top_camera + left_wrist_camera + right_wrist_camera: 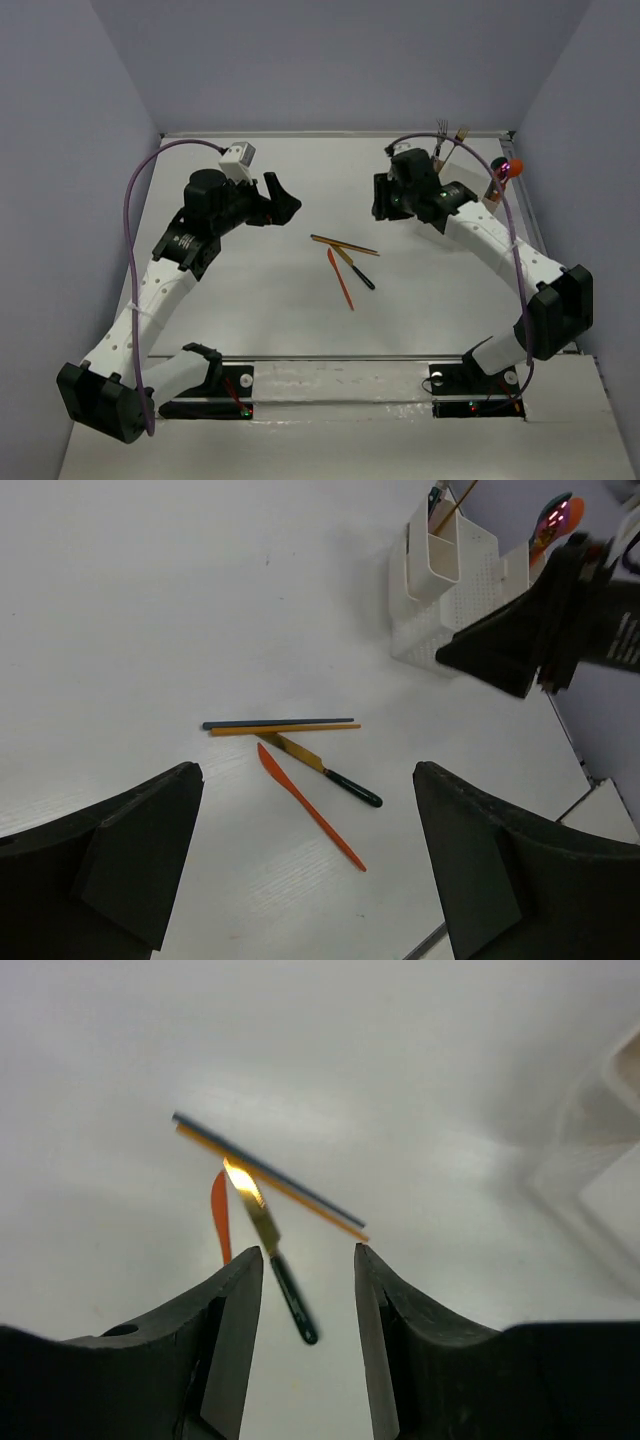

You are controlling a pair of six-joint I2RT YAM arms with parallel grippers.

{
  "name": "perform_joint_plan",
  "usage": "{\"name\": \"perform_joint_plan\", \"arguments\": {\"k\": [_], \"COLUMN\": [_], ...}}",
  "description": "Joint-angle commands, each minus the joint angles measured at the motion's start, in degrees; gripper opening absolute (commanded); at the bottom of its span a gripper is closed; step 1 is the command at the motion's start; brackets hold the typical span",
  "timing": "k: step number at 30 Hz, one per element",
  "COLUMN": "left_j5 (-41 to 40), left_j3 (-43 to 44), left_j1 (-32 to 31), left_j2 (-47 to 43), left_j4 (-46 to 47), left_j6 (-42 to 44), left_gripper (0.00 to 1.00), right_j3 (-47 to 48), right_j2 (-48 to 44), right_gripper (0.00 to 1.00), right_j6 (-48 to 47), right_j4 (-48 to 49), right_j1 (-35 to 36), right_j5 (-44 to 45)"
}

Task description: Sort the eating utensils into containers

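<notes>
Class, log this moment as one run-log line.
left gripper: open, empty | right gripper: partly open, empty | unsorted: dark blue stick, thin orange stick, gold-bladed black-handled knife, orange-red knife | white perforated bin: partly filled

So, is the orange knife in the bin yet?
Out. The orange knife lies flat on the table beside the gold-bladed knife, well apart from the white bin.

2 white arms (150, 300) with black joints (210, 190), black wedge-shaped fingers (130, 870), purple cables (128, 230), red base lights (243, 413)
</notes>
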Motion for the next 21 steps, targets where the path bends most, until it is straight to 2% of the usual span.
{"name": "perform_joint_plan", "arguments": {"k": [1,4,7,13,14,21], "left_j5": [-0.7,-0.5,-0.3,-0.2,-0.2,0.6], "left_j3": [2.5,2.7,2.7,1.4,1.0,0.5], "left_j1": [-0.2,-0.2,-0.2,-0.2,-0.2,-0.2], "left_j2": [0.2,0.4,0.4,-0.4,-0.4,-0.1], "left_j4": [1.1,1.2,1.0,1.1,1.2,2.0], "left_j6": [1.6,1.4,1.5,1.1,1.1,0.6], "left_gripper": [0.99,0.99,0.99,0.99,0.99,0.99], "right_j3": [-3.7,-4.2,-2.5,0.3,0.5,1.2], "right_j2": [3.4,6.7,11.2,19.2,20.7,24.9], "right_gripper": [0.45,0.39,0.37,0.46,0.47,0.47], "right_j6": [4.0,4.3,2.8,-1.2,-1.8,-2.3], "right_j4": [-3.4,-3.2,-4.4,-10.0,-10.8,-11.6], "right_j1": [8.0,11.0,12.3,13.4,13.4,14.0], "right_j5": [-2.9,-3.5,-5.1,-6.7,-9.3,-8.9]}}
